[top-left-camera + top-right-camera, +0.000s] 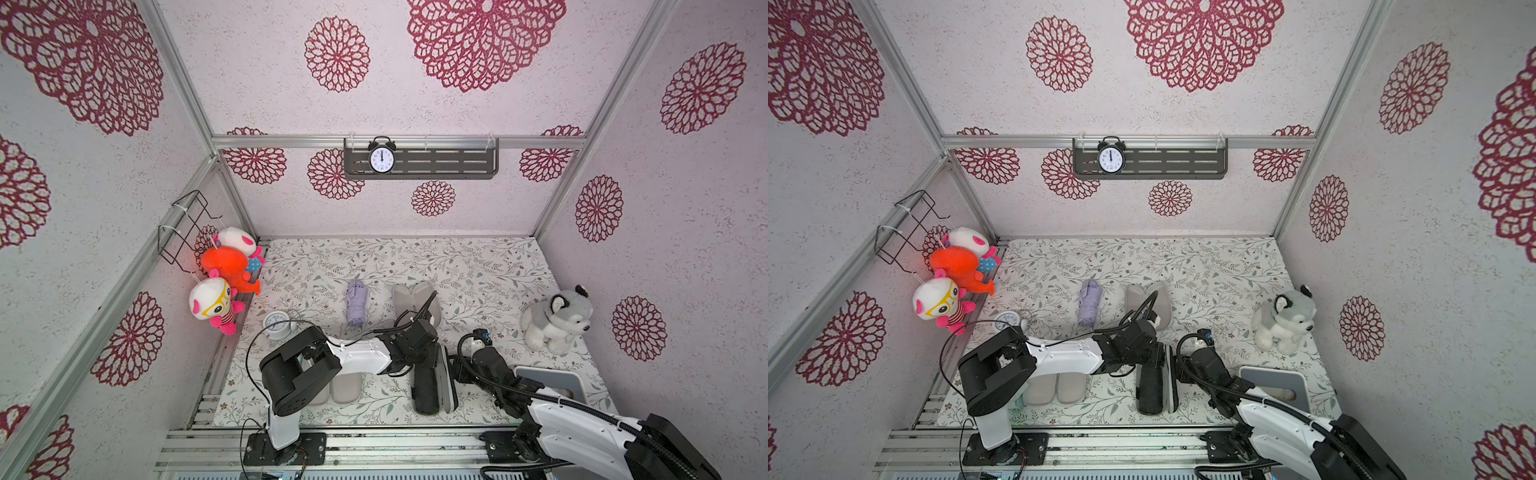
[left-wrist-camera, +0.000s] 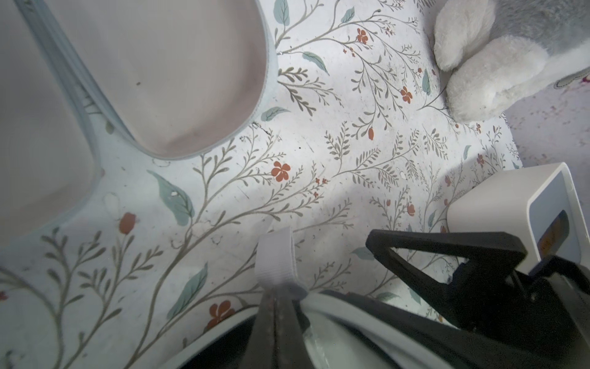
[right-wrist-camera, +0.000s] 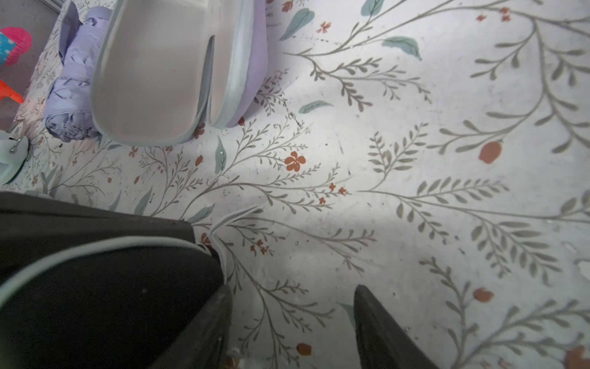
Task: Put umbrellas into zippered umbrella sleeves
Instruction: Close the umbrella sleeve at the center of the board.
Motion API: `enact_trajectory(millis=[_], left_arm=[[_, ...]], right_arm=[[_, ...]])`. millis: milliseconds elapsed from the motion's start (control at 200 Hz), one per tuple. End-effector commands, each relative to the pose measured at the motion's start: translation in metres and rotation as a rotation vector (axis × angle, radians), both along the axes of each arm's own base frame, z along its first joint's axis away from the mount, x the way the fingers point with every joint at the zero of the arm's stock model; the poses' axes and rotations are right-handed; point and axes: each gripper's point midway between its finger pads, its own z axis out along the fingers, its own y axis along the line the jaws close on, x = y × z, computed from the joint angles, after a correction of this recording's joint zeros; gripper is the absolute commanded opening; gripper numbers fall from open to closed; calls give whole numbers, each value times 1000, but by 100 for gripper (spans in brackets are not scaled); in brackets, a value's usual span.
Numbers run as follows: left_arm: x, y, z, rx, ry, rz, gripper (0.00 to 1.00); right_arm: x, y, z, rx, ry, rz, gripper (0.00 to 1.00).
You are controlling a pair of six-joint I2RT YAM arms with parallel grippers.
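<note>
**Tally, kind by kind**

Three zippered sleeves: lilac sleeve (image 1: 415, 301) far centre, black sleeve (image 3: 95, 303) near centre, grey-lined sleeve (image 1: 338, 388) near left.
Two umbrellas in sight: lilac umbrella (image 1: 356, 307), black umbrella (image 1: 426, 386).
Four plush toys: white-and-pink toy (image 1: 237, 241), orange toy (image 1: 224, 266) and goggled toy (image 1: 210, 305) hanging at left, husky (image 1: 555, 320) at right.
Two clocks: black alarm clock (image 1: 381, 156) on the far shelf (image 1: 457, 162), white clock (image 1: 277, 325) at left.
Two robot arms: left arm (image 1: 353, 355), right arm (image 1: 573, 419).
One white box (image 1: 557, 380) near right.

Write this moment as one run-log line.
left gripper: shut on zip pull tab of black sleeve | right gripper: open, beside black sleeve | lilac umbrella: lying beside open lilac sleeve
</note>
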Motion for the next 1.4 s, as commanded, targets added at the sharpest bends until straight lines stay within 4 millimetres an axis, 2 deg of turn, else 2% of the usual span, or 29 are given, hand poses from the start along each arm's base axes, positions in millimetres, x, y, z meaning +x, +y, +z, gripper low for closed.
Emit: enact_trajectory(millis=[0, 325, 550, 766, 936, 1041, 1231, 1396], left_arm=[[-1, -1, 8, -23, -19, -1, 0], [-9, -2, 10, -62, -6, -12, 0], [-10, 7, 11, -50, -19, -4, 0], [-12, 12, 12, -66, -27, 2, 0], [-8, 27, 19, -82, -48, 33, 0], [-9, 30, 24, -94, -52, 30, 0], [-11, 39, 20, -81, -52, 46, 0], [-8, 66, 22, -25, -82, 107, 0]], right_arm=[[6, 7, 10, 36, -27, -6, 62], [8, 18, 19, 23, -45, 9, 66], [7, 30, 12, -4, -19, 45, 76], [6, 30, 7, -38, 1, 45, 77], [7, 30, 8, -46, 2, 43, 76], [8, 31, 3, -60, 19, 42, 76], [6, 45, 9, -33, 10, 72, 75], [6, 42, 10, -102, 2, 43, 74]])
